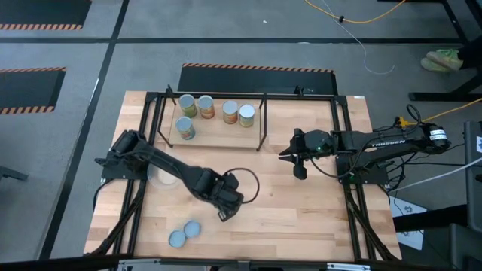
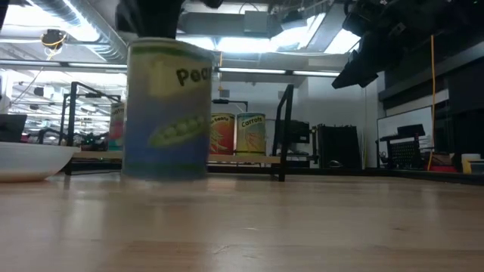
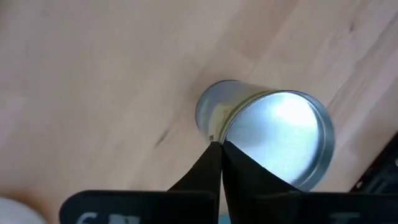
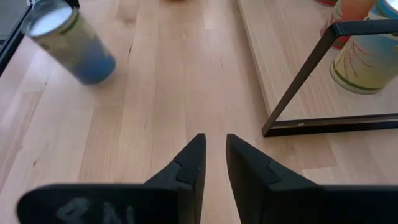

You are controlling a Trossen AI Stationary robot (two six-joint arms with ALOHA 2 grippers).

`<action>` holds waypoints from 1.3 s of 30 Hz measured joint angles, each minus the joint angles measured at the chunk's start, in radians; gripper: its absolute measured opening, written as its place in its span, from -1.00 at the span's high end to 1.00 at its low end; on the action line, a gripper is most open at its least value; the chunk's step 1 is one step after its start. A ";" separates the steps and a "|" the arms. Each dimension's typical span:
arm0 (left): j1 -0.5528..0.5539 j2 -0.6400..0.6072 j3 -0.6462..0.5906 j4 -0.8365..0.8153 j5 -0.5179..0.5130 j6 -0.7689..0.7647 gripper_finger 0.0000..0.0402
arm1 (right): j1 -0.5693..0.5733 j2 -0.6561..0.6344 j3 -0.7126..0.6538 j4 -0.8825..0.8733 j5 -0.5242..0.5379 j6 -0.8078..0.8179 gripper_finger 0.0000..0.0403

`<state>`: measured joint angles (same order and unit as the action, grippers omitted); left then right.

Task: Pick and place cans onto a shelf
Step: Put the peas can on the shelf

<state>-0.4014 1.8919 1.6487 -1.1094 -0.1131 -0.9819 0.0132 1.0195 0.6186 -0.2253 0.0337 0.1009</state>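
My left gripper [image 1: 224,205] hangs over the table's near middle, shut on a can with a green-and-blue "Peas" label [image 2: 166,109] and a shiny top [image 3: 280,137]. The high view hides this can under the gripper; it also shows in the right wrist view [image 4: 68,43]. My right gripper [image 1: 299,169] hovers right of centre, empty, its fingers [image 4: 214,146] nearly shut with a narrow gap. The shelf [image 1: 218,137] stands at the far middle with several cans [image 1: 230,111] upright on its board. Two more cans [image 1: 184,233] stand near the front edge. My left gripper comes from above, fingers pointing down. Its two fingertips [image 3: 211,158] meet at the rim of the can's top [image 3: 211,134], on the can's edge. The can stays upright below the fingers. I cannot tell whether its base rests on the table or hangs just above it.
A pale round dish [image 1: 162,178] lies on the table under my left arm; it also shows in the low view [image 2: 30,162]. A black cable loop [image 1: 245,181] lies beside my left gripper. The shelf's black frame posts [image 4: 311,68] stand close to my right gripper.
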 joint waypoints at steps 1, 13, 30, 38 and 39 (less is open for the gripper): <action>0.010 0.000 0.021 -0.029 0.001 0.022 0.99 | 0.000 0.000 0.000 0.000 0.000 0.000 0.66; 0.213 -0.004 0.273 -0.348 -0.001 0.400 0.99 | 0.000 0.000 0.000 0.002 0.000 -0.003 0.66; 0.654 -0.005 0.320 -0.462 -0.005 0.994 1.00 | 0.000 0.000 0.000 0.002 0.000 -0.001 0.66; 0.819 -0.006 0.221 -0.442 0.034 1.020 1.00 | 0.000 0.000 0.000 0.001 0.000 -0.001 0.66; 0.832 -0.005 0.209 -0.431 0.036 1.024 1.00 | 0.000 0.000 0.000 0.001 0.000 -0.002 0.66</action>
<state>0.4303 1.8866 1.8575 -1.5405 -0.0766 0.0419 0.0135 1.0199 0.6186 -0.2238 0.0338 0.0986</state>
